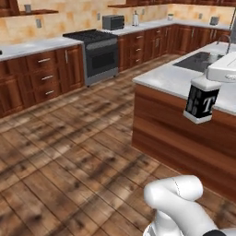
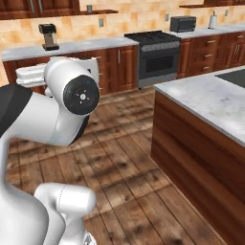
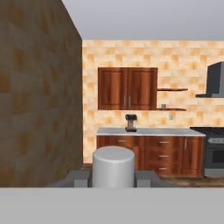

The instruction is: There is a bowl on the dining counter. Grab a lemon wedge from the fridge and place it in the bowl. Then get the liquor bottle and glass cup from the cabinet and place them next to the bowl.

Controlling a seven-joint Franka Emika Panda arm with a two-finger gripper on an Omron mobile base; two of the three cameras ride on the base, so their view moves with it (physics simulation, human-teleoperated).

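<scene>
My gripper [image 3: 113, 177] is shut on the liquor bottle [image 1: 201, 103], a black bottle with white lettering and a pale cap. The bottle hangs in the air just off the near edge of the island counter [image 1: 166, 78], under my white hand. In the hand view its pale round cap [image 3: 113, 166] rises between the two dark fingertips [image 3: 78, 178]. The bowl, the lemon wedge and the glass cup are out of view.
The wood-sided island with a sink [image 1: 199, 60] runs along the right. Across the open wooden floor [image 1: 69, 152] stand a stove [image 1: 94, 48] and drawer cabinets. The hand faces a wall cabinet [image 3: 127, 87], a coffee machine [image 3: 130, 122], and a brown wall [image 3: 39, 96] close on its left.
</scene>
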